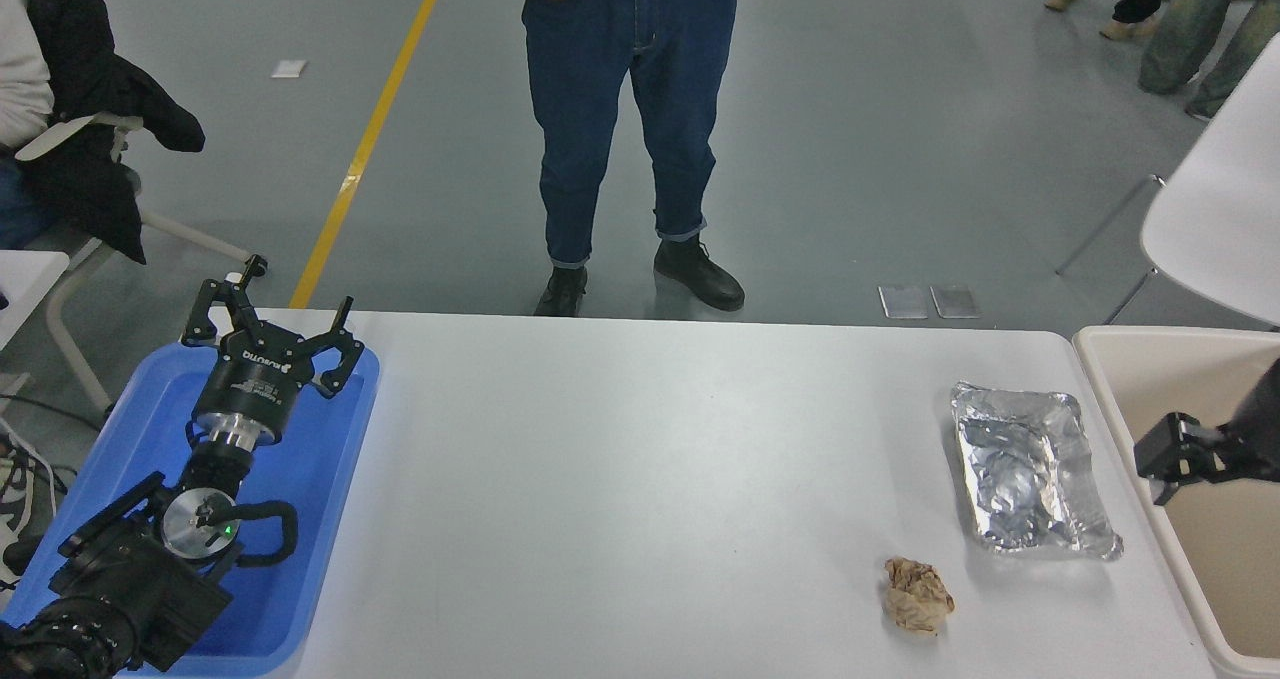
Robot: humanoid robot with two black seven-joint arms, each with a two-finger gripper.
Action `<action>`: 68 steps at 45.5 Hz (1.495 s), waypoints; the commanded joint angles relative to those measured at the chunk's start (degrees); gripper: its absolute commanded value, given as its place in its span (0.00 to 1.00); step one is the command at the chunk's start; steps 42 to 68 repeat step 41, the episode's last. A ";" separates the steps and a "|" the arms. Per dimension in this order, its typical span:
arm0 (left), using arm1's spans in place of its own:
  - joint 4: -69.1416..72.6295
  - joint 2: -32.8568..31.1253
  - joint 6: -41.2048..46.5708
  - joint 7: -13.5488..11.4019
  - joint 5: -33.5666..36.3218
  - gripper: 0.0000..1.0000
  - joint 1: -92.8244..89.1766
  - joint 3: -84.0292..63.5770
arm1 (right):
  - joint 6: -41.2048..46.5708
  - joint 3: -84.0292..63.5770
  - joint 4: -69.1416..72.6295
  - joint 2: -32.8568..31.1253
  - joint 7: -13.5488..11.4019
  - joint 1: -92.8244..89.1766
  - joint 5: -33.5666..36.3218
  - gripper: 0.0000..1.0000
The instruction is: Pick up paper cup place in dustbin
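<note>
The paper cup is not in view anywhere on the table. The beige dustbin (1150, 374) stands at the table's right end, cut off by the picture's edge. My right gripper (1162, 457) comes in from the right edge and hangs over the dustbin's left side, near its rim. Nothing shows in it, and I cannot tell how it stands. My left gripper (272, 309) is parked open and empty over the far end of a blue tray (330, 459) at the lower left.
A crinkled silver foil tray (1030, 474) lies just left of the dustbin. A crumpled brown paper ball (915, 595) lies near the front edge. A person in jeans (625, 109) stands at the far side. A white chair (1215, 209) is at the right.
</note>
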 commanded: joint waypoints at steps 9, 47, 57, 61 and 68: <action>0.01 0.00 0.00 0.00 0.01 1.00 0.01 0.00 | 3.83 -3.82 3.59 18.41 17.77 14.03 5.49 1.00; 0.01 0.00 0.00 0.09 0.01 1.00 0.01 0.00 | 3.83 -12.35 2.80 24.84 22.36 20.45 6.19 1.00; 0.01 0.00 0.00 0.09 0.01 1.00 0.01 0.00 | 3.83 -12.35 2.80 24.84 22.36 20.45 6.19 1.00; 0.01 0.00 0.00 0.09 0.01 1.00 0.01 0.00 | 3.83 -12.35 2.80 24.84 22.36 20.45 6.19 1.00; 0.01 0.00 0.00 0.09 0.01 1.00 0.01 0.00 | 3.83 -12.35 2.80 24.84 22.36 20.45 6.19 1.00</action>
